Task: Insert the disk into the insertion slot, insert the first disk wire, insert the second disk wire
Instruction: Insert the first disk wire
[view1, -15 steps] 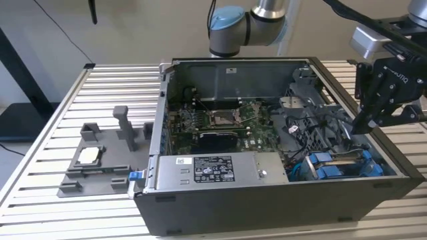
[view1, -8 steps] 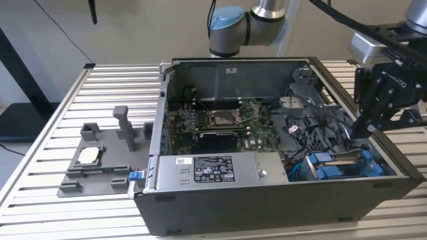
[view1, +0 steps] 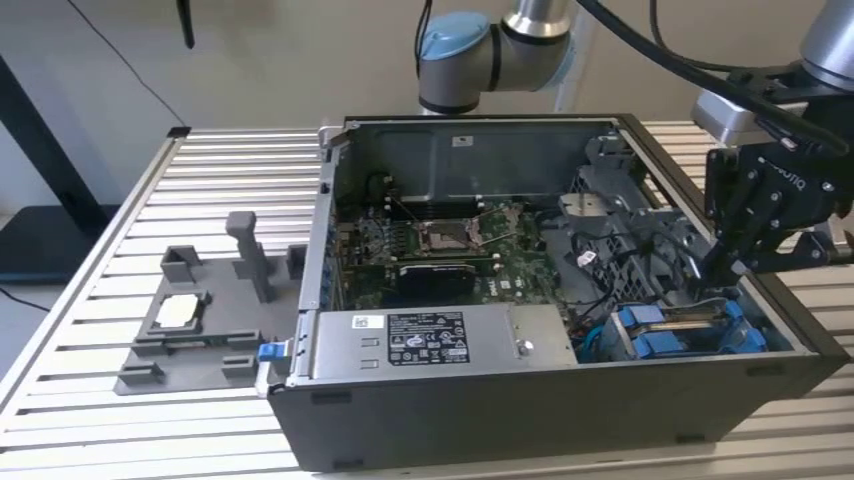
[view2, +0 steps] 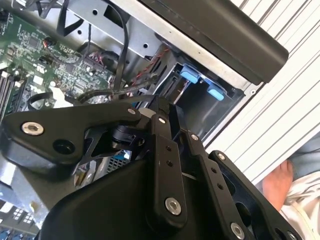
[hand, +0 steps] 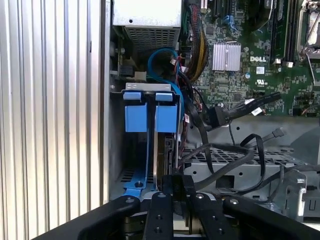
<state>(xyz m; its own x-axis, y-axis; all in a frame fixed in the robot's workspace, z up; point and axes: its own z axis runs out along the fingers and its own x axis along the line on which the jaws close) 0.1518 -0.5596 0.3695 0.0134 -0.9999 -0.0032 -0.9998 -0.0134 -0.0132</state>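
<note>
The disk (hand: 164, 150) stands on edge in the insertion slot (view1: 727, 300), a grey cage at the case's front corner on the exterior view's right. Its blue carrier (hand: 150, 117) shows at the cage mouth, and also in the exterior view (view1: 681, 332) and the second wrist view (view2: 190, 76). My gripper (view1: 717, 272) reaches down into the case just behind the cage. In the first wrist view the gripper (hand: 177, 182) is shut at the disk's near end, on the end of a black disk wire (hand: 220, 170) that loops away over the bracket.
The silver power-supply box (view1: 427, 345) lies along the case front, with the motherboard (view1: 441, 245) behind it. A perforated grey bracket (hand: 240, 157) and loose black cables (hand: 250, 105) crowd the cage's side. A grey fixture (view1: 200, 325) sits on the slatted table. A person's hand (view2: 280, 185) is close by.
</note>
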